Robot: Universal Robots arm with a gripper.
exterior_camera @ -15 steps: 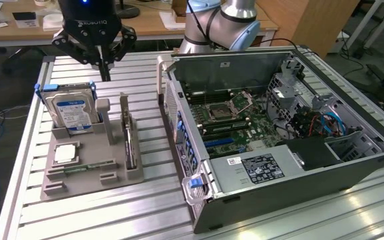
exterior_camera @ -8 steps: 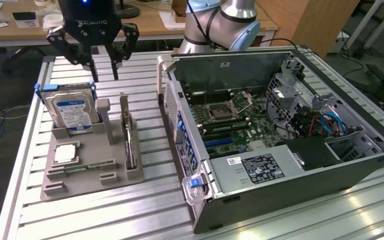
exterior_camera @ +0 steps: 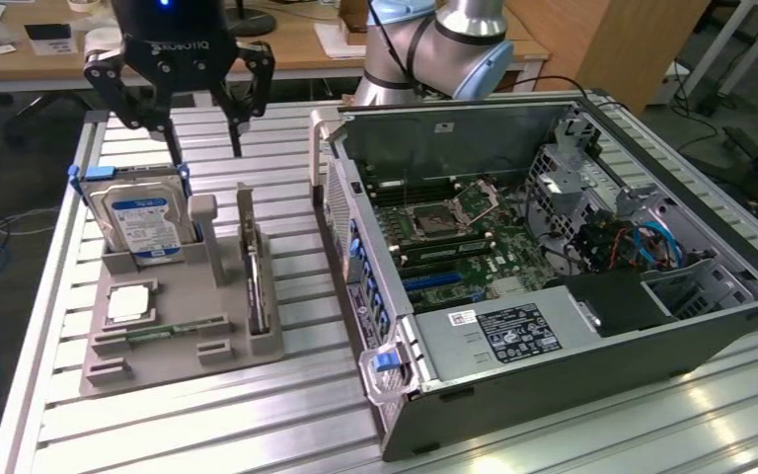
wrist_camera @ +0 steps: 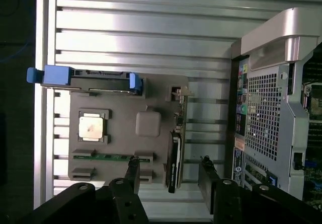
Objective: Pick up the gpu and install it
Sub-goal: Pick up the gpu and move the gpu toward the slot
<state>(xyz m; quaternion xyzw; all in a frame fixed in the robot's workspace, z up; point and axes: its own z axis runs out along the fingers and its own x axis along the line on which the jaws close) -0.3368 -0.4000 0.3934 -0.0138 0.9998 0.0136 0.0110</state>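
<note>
Exterior view: a slatted metal table [exterior_camera: 155,434] holds a grey tray [exterior_camera: 169,360] at eight o'clock and an open computer case [exterior_camera: 643,326] filling the centre through four o'clock. At eleven o'clock the gripper [exterior_camera: 205,148] hangs above the tray's far edge with its fingers spread wide and nothing between them. Just below its tips, a hard drive [exterior_camera: 142,222] stands upright. The gpu [exterior_camera: 256,272] stands on its long edge in a slot along the tray's side nearest the case, untouched, at about nine o'clock from the case's rear wall. A narrow strip of bare table separates the tray's edge from the case.

Wrist view: looking straight down, the gpu [wrist_camera: 174,148] appears edge-on as a thin dark line lying between the two spread fingers [wrist_camera: 132,171] of the gripper [wrist_camera: 169,166], with open room on either side of it. The case [wrist_camera: 266,113] stands just beside the tray [wrist_camera: 121,100]
</note>
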